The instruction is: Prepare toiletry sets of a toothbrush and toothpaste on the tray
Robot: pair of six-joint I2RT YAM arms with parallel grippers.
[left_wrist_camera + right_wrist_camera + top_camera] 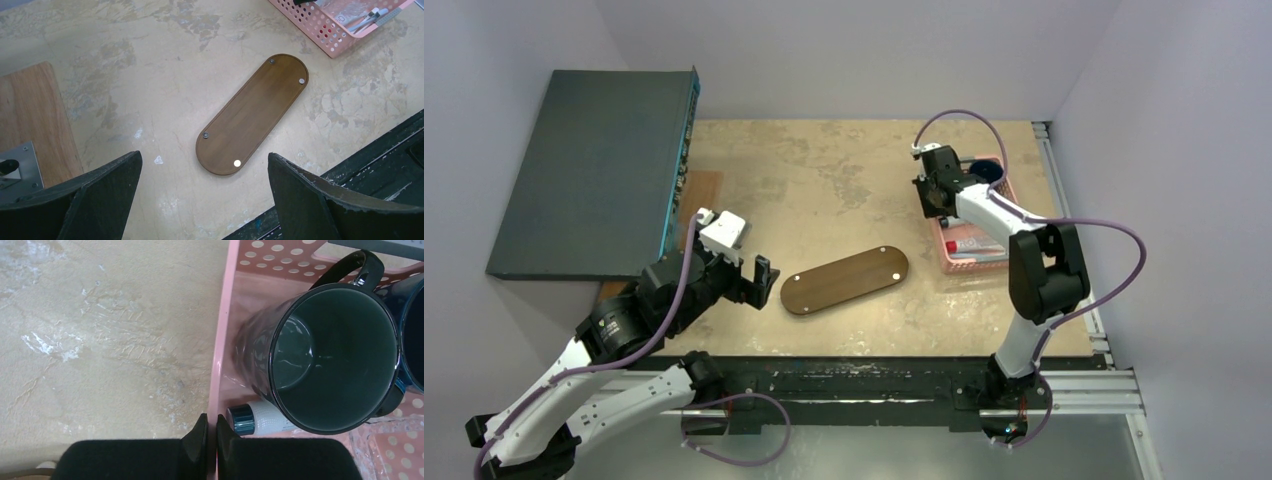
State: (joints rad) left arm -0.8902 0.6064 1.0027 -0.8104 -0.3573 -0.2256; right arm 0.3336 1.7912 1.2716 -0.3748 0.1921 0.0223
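The right gripper (211, 424) is sitting clenched at the pink basket's (223, 315) left wall, with a white tube (267, 420) lying inside just beside its fingertips. The left gripper (205, 157) is hovering wide open above the bare tray (252, 112), which is lying mid-table.

The tray (252, 115) is dark wood, smooth with a low sheen, lying on a matt beige desk (150, 75) that looks mottled and scuffed like worn stone. At the tray's two o'clock, seen from above, the basket (964, 265) is pink perforated plastic, holding a glossy dark mug (332, 357) and a white tube (267, 419) with a shiny cap.
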